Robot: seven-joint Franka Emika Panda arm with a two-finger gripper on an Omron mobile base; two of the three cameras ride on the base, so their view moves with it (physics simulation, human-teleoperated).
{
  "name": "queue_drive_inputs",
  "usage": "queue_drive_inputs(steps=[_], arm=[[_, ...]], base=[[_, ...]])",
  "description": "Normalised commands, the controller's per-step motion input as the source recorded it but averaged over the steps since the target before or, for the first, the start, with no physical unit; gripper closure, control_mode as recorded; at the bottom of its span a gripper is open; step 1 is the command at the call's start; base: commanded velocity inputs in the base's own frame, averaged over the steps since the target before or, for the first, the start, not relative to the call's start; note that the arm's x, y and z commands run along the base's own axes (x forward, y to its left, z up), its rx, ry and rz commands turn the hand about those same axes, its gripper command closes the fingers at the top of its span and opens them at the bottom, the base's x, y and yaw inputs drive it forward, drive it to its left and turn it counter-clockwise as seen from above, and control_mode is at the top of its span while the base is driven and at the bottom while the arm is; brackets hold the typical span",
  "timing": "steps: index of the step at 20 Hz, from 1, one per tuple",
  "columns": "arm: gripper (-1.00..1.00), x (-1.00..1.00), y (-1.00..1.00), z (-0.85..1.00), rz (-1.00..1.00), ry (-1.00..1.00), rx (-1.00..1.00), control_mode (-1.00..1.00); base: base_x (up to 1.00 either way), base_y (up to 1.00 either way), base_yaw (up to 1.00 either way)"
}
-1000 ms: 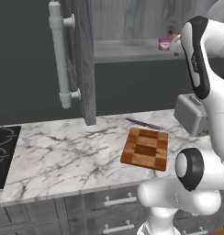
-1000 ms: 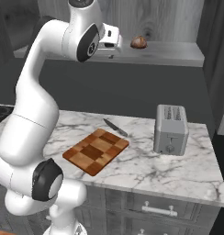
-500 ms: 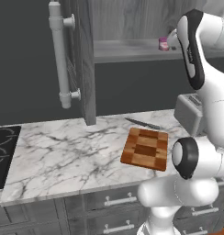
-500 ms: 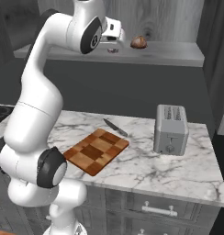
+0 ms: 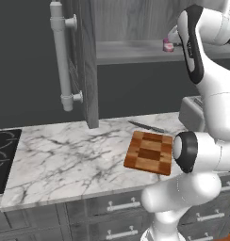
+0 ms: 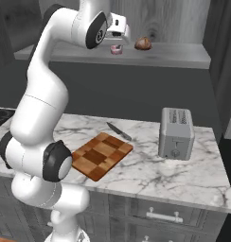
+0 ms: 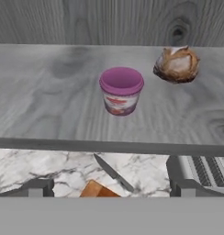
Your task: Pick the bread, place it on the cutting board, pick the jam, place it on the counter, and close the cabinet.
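Now lining up on the jam jar, jaws spread and empty.
My gripper (image 7: 109, 187) faces the jam jar (image 7: 121, 90); I'd advance toward it.

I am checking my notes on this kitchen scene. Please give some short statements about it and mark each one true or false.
1. The bread lies on the cutting board. False: it sits on the cabinet shelf, beside the jam.
2. The jam stands upright. True.
3. The jaws of the gripper hold the jam. False: they are open and empty.
4. A knife lies on the counter beyond the board. True.
5. The cabinet door is shut. False: it stands open.
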Motion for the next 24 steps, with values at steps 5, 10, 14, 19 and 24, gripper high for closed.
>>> queue_drive_inputs(steps=[5,10,14,19,24], arm=[[-1.0,0.23,-0.05,0.0,0.0,0.0,0.0,-1.0],[-1.0,0.23,-0.03,0.0,0.0,0.0,0.0,-1.0],[-1.0,0.25,0.0,0.0,0.0,0.0,0.0,-1.0],[-1.0,0.27,0.0,0.0,0.0,0.0,0.0,-1.0],[-1.0,0.28,0.0,0.0,0.0,0.0,0.0,-1.0]], base=[[0.0,0.0,0.0],[0.0,0.0,0.0],[0.0,0.0,0.0],[0.0,0.0,0.0],[0.0,0.0,0.0]])
